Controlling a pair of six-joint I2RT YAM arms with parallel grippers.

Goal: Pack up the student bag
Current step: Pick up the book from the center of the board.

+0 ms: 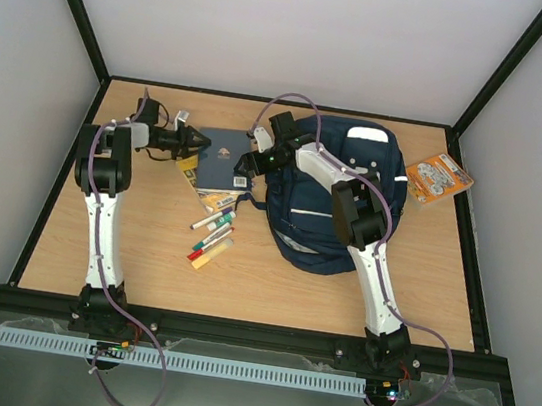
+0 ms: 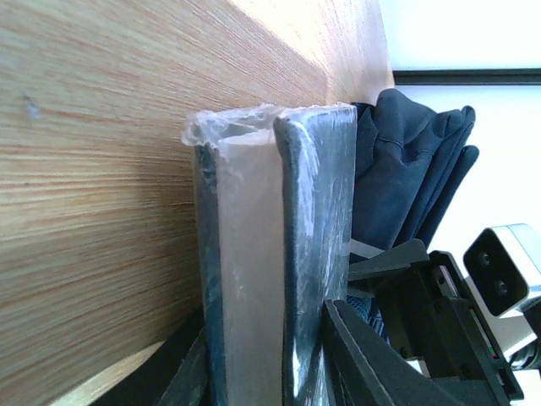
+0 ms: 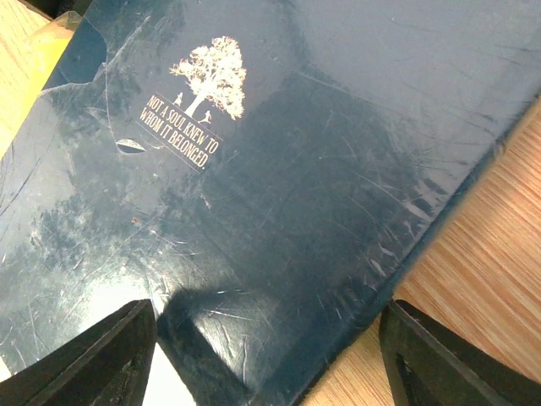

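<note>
One student bag [image 1: 389, 154] just beside open right tool [image 3: 270, 364]; left tool [image 1: 200, 140] at notebook [image 1: 225, 158], grip unclear.

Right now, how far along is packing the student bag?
Done: nothing visibly packed; the navy blue fabric backpack lies beside the items. In hand: left gripper straddles the edge of the dark blue hardcover notebook, grip unconfirmed; right gripper is open over its cover. Left: notebook, coloured markers and orange packet, all on the wooden table.
</note>
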